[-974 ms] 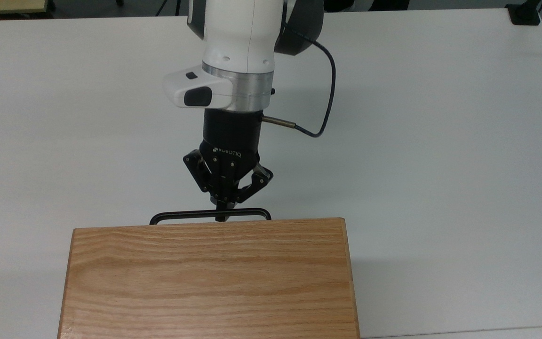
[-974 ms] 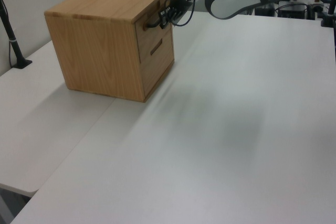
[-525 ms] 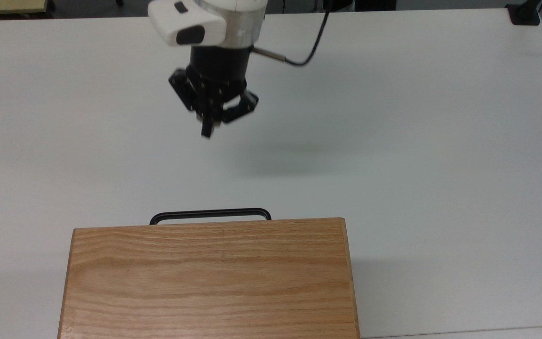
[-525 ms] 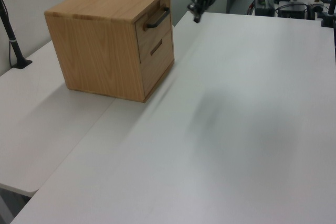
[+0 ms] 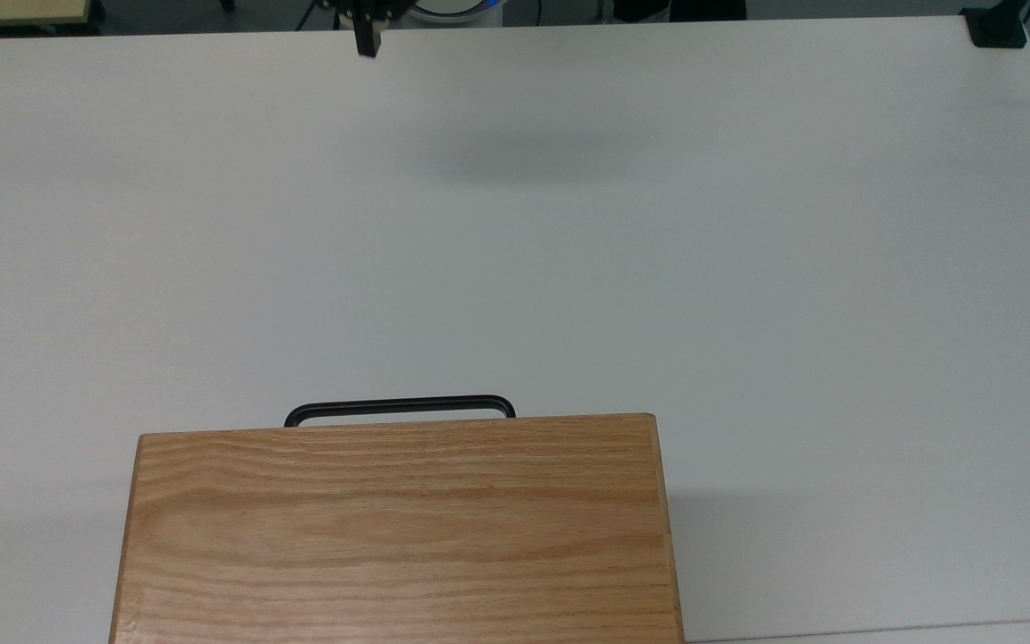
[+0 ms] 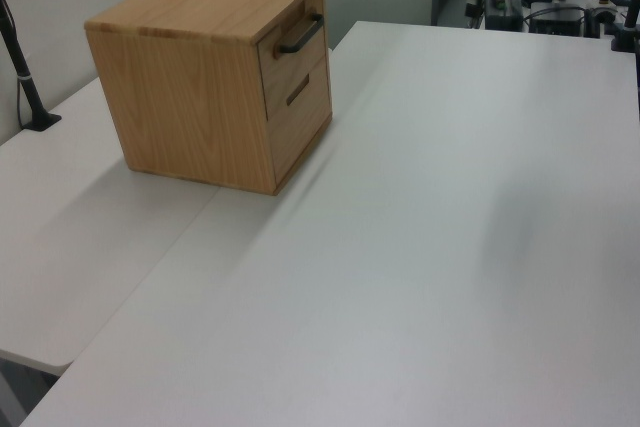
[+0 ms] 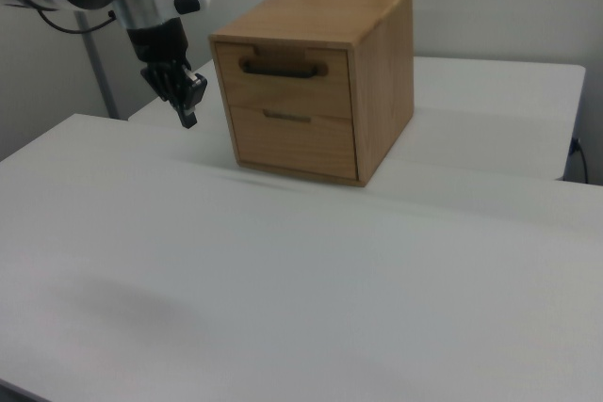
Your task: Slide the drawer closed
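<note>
One light oak drawer (image 7: pixel 283 77) with black bar handle (image 7: pixel 282 69) flush in grained oak cabinet (image 7: pixel 377 72), well apart from pinched-shut, empty black two-finger gripper (image 7: pixel 187 118) toward the right view's left.

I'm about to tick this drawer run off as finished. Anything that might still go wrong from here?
Little looks risky. The drawer sits flush in the cabinet, so it seems closed, though a thin gap would be hard to spot. The gripper hangs above the table, well apart from the black handle; a sweep back toward the cabinet might catch that protruding bar. The cabinet stands near the table edge in the top view, so a bump could shift it.
</note>
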`<action>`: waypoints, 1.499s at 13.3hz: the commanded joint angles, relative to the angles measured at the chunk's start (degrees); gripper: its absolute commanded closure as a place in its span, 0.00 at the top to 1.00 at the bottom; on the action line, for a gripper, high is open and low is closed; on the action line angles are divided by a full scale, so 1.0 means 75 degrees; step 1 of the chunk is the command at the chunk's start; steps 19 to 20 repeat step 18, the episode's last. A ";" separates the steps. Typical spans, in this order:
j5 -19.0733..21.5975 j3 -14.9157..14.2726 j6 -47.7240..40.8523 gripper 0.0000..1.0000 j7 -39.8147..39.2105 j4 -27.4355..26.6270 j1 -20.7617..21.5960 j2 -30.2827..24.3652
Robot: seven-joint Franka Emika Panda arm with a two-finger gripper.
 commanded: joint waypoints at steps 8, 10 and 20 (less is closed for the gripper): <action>0.0243 0.0081 -0.0208 1.00 -0.0905 -0.0421 -0.0359 -0.0315; 0.0243 0.0081 -0.0196 1.00 -0.0917 -0.0409 -0.0359 -0.0280; 0.0231 0.0070 -0.0067 1.00 -0.0917 -0.0409 -0.0359 -0.0233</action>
